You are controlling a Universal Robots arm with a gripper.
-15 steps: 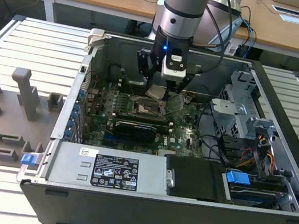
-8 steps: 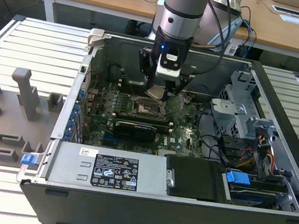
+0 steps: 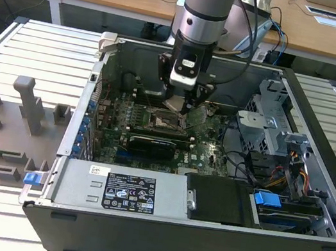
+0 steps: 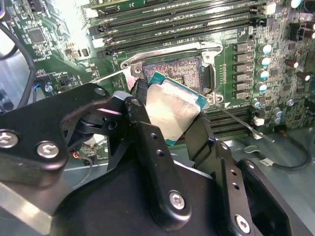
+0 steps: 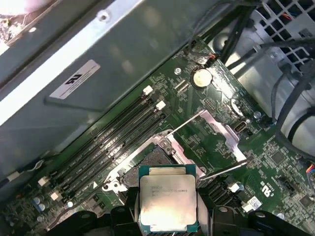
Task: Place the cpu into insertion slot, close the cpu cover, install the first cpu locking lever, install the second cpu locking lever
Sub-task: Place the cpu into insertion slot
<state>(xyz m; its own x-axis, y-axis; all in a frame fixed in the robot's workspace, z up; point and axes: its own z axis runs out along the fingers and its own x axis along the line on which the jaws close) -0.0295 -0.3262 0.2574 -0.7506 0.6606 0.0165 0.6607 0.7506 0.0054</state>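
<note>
Insertion slot [image 3: 159,122] bare, cpu cover [image 5: 224,133] swung open. Cpu [image 3: 176,105] tilted above the slot, at its 1 o'clock in the exterior view, pinched on opposite edges by gripper [image 4: 170,122]. Probably light, stiff, slick-topped, fragile underneath: hold by edges only.

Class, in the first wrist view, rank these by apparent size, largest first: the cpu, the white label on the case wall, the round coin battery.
1. cpu, though nearness to the camera enlarges it.
2. white label.
3. round coin battery.
</note>
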